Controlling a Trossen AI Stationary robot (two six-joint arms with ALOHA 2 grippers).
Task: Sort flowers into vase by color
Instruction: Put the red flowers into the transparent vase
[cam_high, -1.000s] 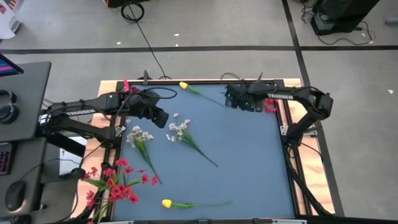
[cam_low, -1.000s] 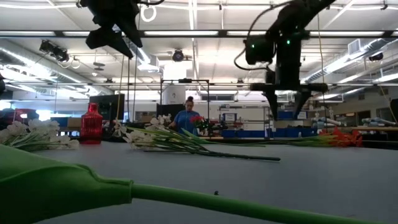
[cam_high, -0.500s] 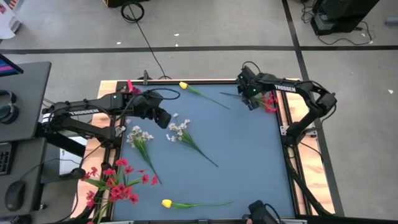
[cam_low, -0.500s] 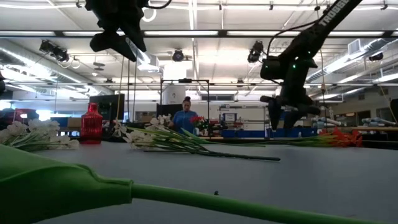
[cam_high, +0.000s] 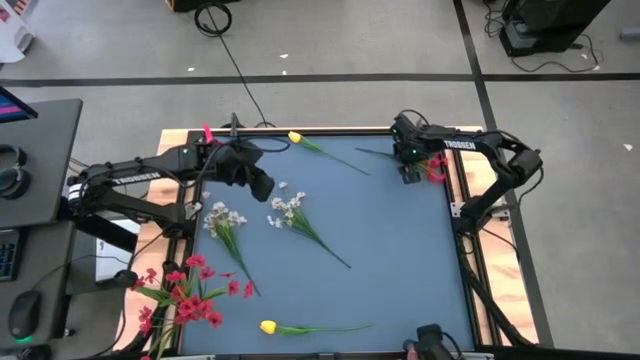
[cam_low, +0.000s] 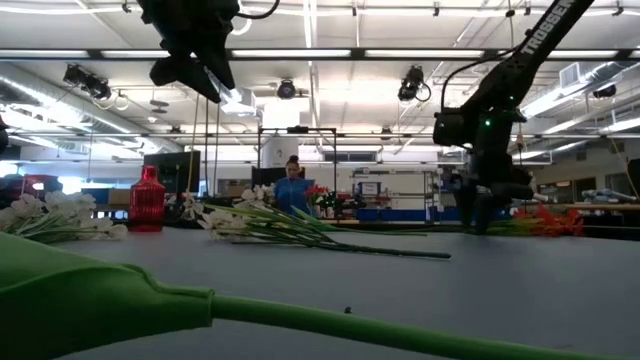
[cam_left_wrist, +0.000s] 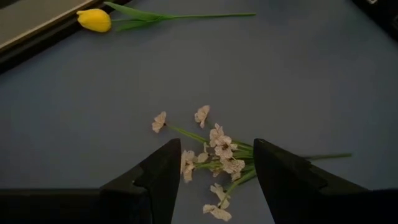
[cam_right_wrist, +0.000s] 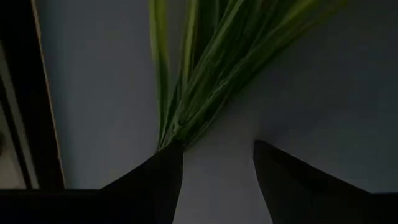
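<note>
A red vase (cam_low: 147, 200) stands at the far edge of the blue table (cam_high: 390, 260), seen side-on only in the low view; from above it is a small red spot (cam_high: 205, 136) beside the left arm. No flower shows in it. Every flower lies flat on the table: a yellow tulip (cam_high: 294, 137) near the back edge, two white sprays (cam_high: 285, 210) mid-table, a red spray (cam_high: 190, 290) at the front left corner, a second tulip (cam_high: 268, 326) along the front edge, another red bunch (cam_high: 434, 166) at the right edge.

The left gripper (cam_high: 260, 186) hangs high above the white sprays, fingers (cam_left_wrist: 158, 180) apart and empty; its wrist view looks down at a slant on the blossoms (cam_left_wrist: 217, 146). The right gripper (cam_high: 409, 172) is down at the table beside the red bunch, fingers (cam_right_wrist: 165, 177) apart, green stems (cam_right_wrist: 199, 81) just beyond the tips, a detail only its wrist view gives. A person (cam_low: 293, 190) stands in the room behind.
</note>
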